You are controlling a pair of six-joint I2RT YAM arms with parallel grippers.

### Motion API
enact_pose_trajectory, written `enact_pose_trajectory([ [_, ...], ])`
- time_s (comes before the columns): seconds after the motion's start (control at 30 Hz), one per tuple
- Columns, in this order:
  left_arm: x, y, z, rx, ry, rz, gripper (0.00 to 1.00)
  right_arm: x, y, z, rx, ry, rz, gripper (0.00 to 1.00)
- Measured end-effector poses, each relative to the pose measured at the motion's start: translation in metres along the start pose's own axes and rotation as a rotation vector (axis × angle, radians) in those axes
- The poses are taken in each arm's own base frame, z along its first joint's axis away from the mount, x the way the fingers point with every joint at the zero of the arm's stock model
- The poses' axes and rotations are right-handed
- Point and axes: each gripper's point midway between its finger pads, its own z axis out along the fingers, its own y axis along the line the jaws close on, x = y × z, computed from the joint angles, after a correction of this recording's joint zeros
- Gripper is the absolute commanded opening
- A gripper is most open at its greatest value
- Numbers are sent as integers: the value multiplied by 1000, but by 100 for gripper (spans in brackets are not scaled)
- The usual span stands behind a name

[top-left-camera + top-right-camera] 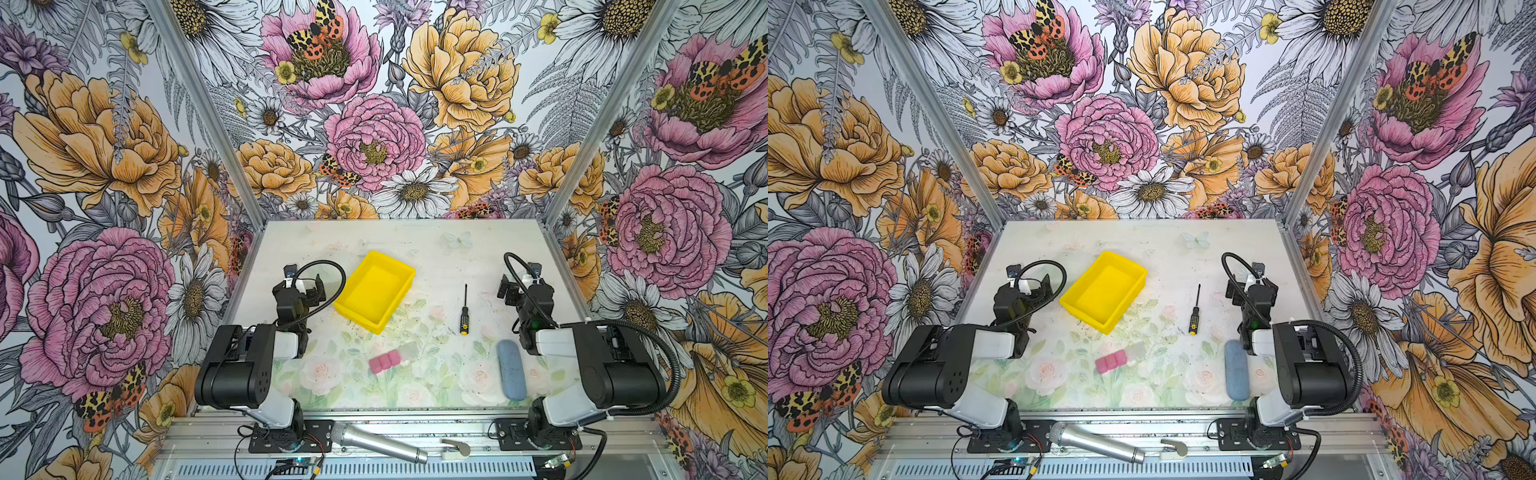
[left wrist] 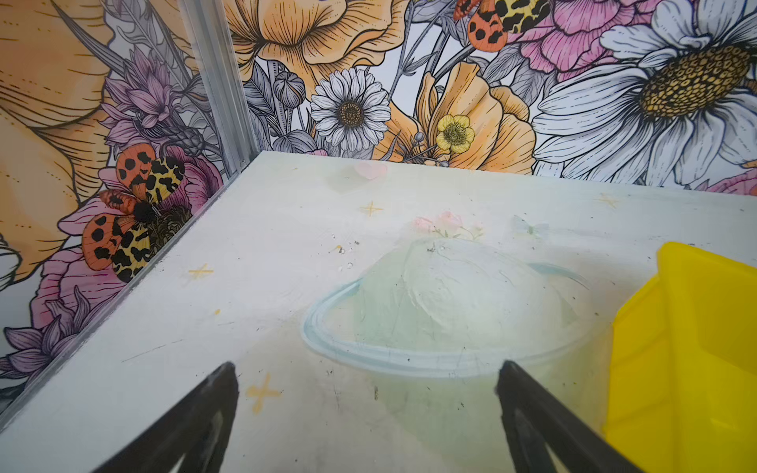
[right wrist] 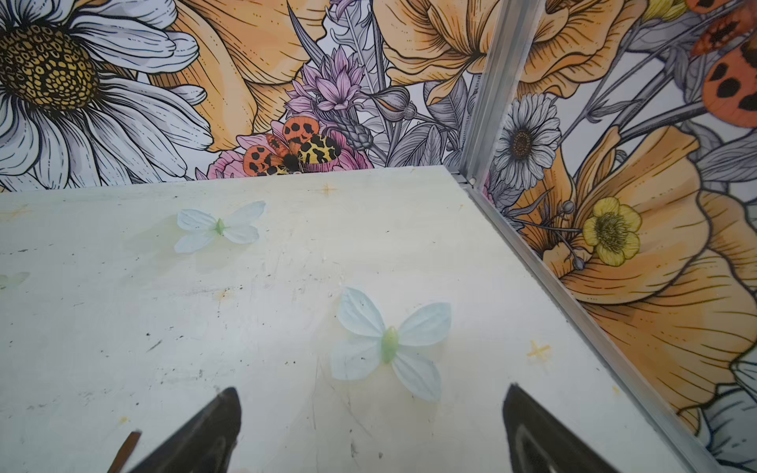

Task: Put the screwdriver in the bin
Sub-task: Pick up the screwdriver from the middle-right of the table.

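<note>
The screwdriver (image 1: pixel 464 311) (image 1: pixel 1195 311) lies on the table right of centre, thin shaft toward the back wall and black-and-yellow handle toward the front. The yellow bin (image 1: pixel 355 318) (image 1: pixel 1084 318) stands to its left, turned at an angle, with nothing inside. My left gripper (image 1: pixel 302 286) (image 2: pixel 367 368) is open over bare table just left of the bin (image 2: pixel 688 360). My right gripper (image 1: pixel 519 284) (image 3: pixel 372 391) is open over bare table right of the screwdriver. A thin dark sliver (image 3: pixel 123 450) beside one finger may be the shaft tip.
Pink blocks (image 1: pixel 385 360) with a clear piece beside them lie in front of the bin. A blue-grey oblong case (image 1: pixel 511 370) lies near my right arm. A silver microphone (image 1: pixel 378 442) rests on the front rail. Flowered walls close in the left, right and back.
</note>
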Motion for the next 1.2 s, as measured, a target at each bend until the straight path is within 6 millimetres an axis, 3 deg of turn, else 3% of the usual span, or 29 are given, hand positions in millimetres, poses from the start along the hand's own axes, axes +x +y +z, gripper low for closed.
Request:
enact_pose_trajectory([
  [1.2, 0, 1, -2, -3, 10, 1, 99, 2, -1, -1, 12, 8, -1, 99],
])
